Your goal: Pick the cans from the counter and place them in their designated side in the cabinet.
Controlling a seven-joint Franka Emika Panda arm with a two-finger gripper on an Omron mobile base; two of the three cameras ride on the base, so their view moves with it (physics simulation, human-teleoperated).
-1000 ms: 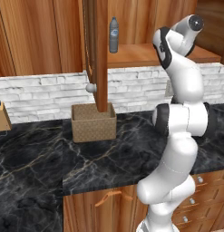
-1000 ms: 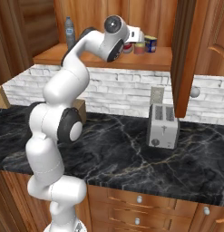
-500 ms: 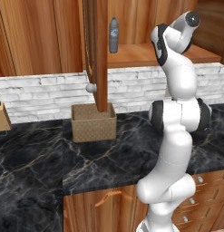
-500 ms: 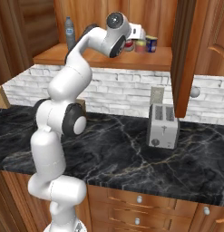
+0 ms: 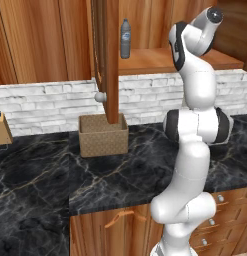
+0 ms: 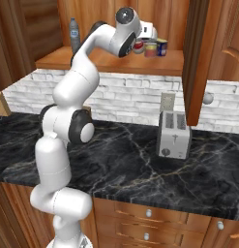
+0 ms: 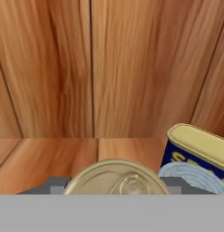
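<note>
Two cans, a red one (image 6: 139, 47) and a shorter orange-red one (image 6: 151, 49), are being seen upright on the cabinet (image 6: 111, 62) shelf, side by side.

We find little legible text: the blue tin (image 7: 200, 152) bears yellow lettering cut off but starting with 'SP'.

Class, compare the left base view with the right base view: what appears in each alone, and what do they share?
Left base view alone: a woven basket on the counter, under the cabinet door.

Right base view alone: a toaster, plus the red can, a second can and the blue tin on the shelf, by the robot's hand.

Shared: the clear bottle, the shelf, the counter and the brick backsplash.
</note>
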